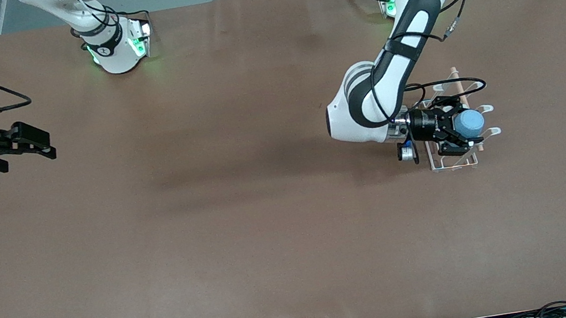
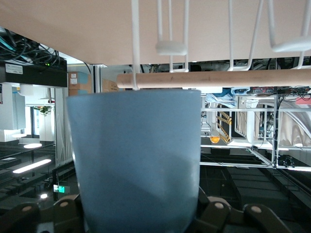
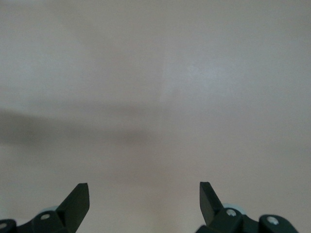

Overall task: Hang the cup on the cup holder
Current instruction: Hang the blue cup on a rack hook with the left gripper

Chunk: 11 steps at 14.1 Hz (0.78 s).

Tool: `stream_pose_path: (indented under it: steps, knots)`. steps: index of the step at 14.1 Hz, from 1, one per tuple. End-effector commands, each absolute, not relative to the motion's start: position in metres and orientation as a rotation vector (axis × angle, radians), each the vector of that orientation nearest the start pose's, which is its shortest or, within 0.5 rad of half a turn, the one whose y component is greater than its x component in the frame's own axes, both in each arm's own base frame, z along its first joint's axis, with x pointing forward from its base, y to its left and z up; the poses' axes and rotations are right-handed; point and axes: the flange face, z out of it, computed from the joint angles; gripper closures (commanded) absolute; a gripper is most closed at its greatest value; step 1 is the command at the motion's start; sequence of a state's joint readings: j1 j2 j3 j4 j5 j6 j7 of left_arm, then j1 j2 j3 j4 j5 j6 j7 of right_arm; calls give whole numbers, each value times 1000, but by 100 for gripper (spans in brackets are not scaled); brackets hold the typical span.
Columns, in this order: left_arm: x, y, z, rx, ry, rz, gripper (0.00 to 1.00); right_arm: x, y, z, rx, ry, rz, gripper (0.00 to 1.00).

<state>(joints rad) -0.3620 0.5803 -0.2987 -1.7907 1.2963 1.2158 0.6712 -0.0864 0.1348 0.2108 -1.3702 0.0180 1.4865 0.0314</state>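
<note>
The right arm's black two-finger hand (image 1: 37, 144) waits over the counter's edge at the right arm's end, empty and touching nothing. Its fingers (image 3: 77, 201) stand spread wide, released, with only the plain brown counter (image 1: 227, 234) showing between them in the right wrist view.

Toward the left arm's end of the counter, the left arm reaches down from its base at the counter's top edge. Its black hand (image 1: 459, 128) is clenched on the small light-blue matte plastic cup (image 1: 469, 122), a plain handleless tumbler with a slight taper. The hand grips the cup by its narrower end, one finger on each side of the cup. The cup is held upside down, its long axis roughly upright, its wider end pointing down toward the counter.

The cup hangs over the small white wire cup holder (image 1: 443, 164), whose rectangular base rests on the counter and whose looped prongs (image 1: 486, 108) stick out just beside the cup. In the left wrist view the holder's light wooden rod (image 2: 214, 79) runs crosswise close to the cup's wider end (image 2: 134, 160); whether they touch cannot be told.
</note>
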Motion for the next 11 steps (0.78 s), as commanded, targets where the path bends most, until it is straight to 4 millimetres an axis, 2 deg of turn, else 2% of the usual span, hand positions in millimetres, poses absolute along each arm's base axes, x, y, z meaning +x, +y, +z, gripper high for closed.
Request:
stream_pose_path:
  steps: [1,2,4,5,6,7,8,9,10,11]
  knots:
    - [536,-234,261,-1120,1318,1041,80,577,61,653,-3121,-122,34,0]
    - [537,-233,261,-1122,1321,1042,80,572,59,662,-3122,-119,51,0]
    - [536,-232,246,-1114,1329,1055,79,561,64,671,-3129,-108,78,0]
    - [535,-233,238,-1118,1321,1048,79,563,58,671,-3122,-84,63,0]
    - [533,-235,232,-1121,1313,1036,77,565,42,675,-3118,-36,16,0]
    - [533,-235,230,-1127,1305,1029,76,561,37,675,-3119,-17,11,0]
    - [532,-235,227,-1134,1296,1023,68,557,34,671,-3122,-8,16,0]
    - [532,-237,225,-1145,1285,1006,49,551,33,670,-3123,-1,6,0]
    - [531,-237,223,-1167,1264,983,5,548,32,669,-3125,2,-6,0]
    - [530,-239,223,-1181,1247,962,0,545,27,670,-3125,19,-6,0]
